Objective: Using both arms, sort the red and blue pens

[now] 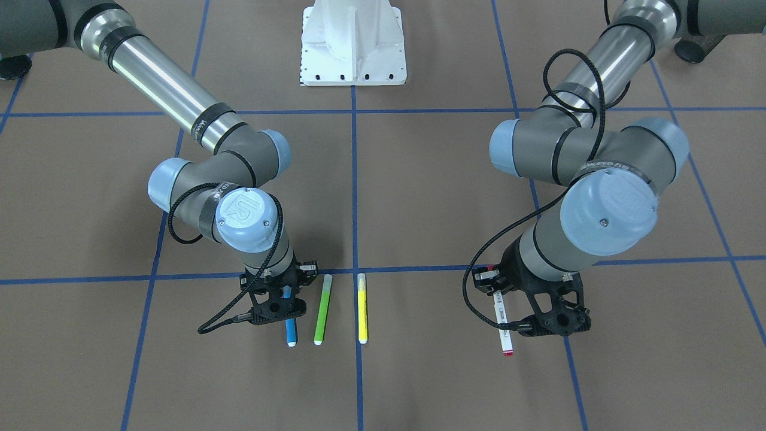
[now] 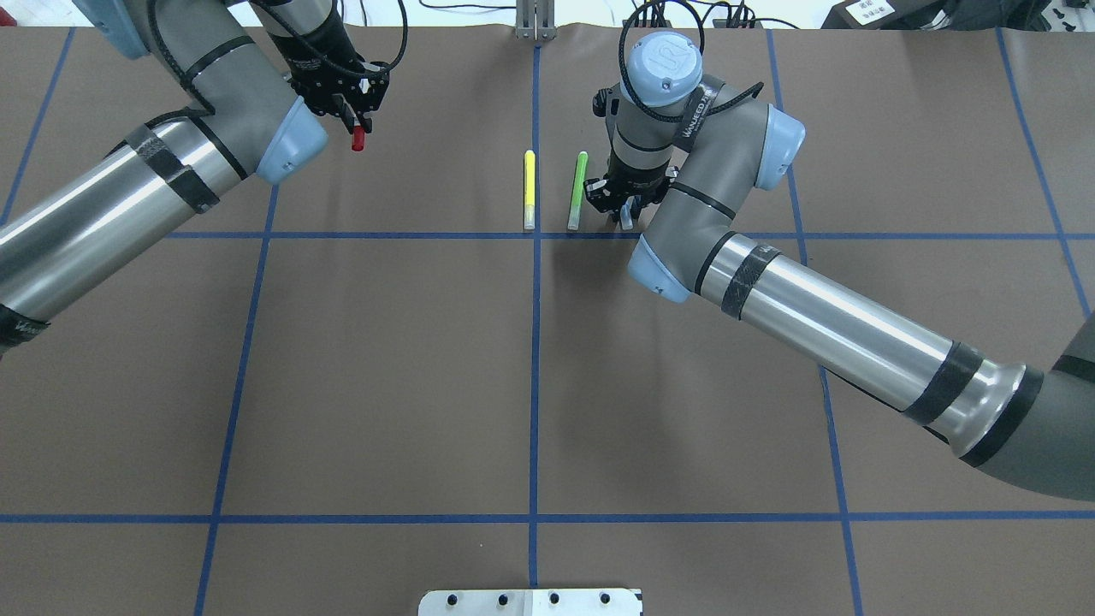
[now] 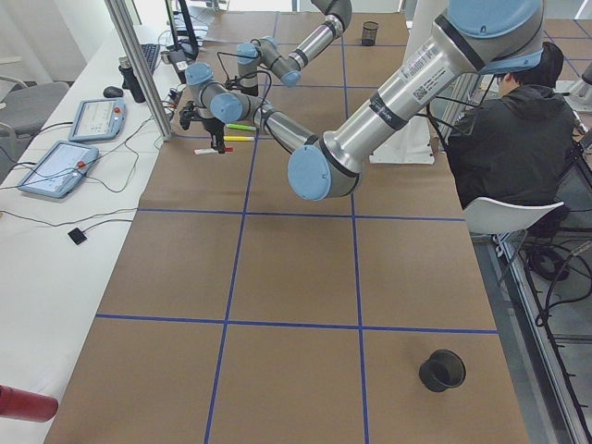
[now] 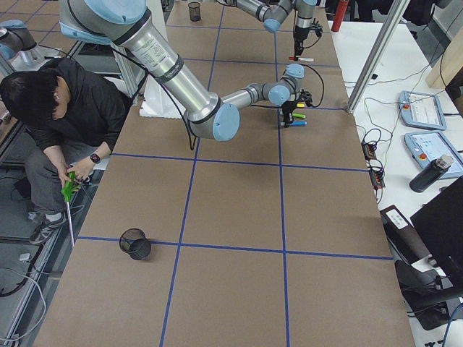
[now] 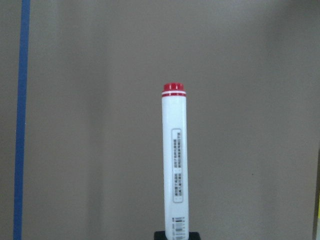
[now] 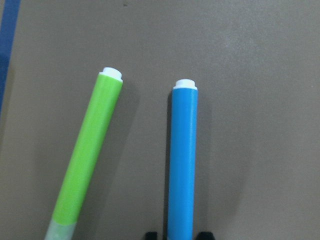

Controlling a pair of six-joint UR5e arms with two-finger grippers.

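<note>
The red pen (image 1: pixel 506 338), white-barrelled with a red end, sits in my left gripper (image 1: pixel 500 308), which is shut on it. In the left wrist view the red pen (image 5: pixel 175 165) runs straight out from between the fingers over bare table. From overhead, only its red end (image 2: pixel 358 139) shows below the left gripper (image 2: pixel 346 107). The blue pen (image 1: pixel 291 332) lies on the table beside the green marker. My right gripper (image 1: pixel 286 299) is down over it, fingers closing on it from both sides. In the right wrist view the blue pen (image 6: pixel 184 160) lies at an angle to the green marker (image 6: pixel 87 160).
A green marker (image 1: pixel 322 311) and a yellow marker (image 1: pixel 361 308) lie side by side near the centre line. A black cup (image 3: pixel 442 370) stands at the near end of the table, another (image 3: pixel 370 32) at the far end. A seated person (image 4: pixel 65 108) is beside the table.
</note>
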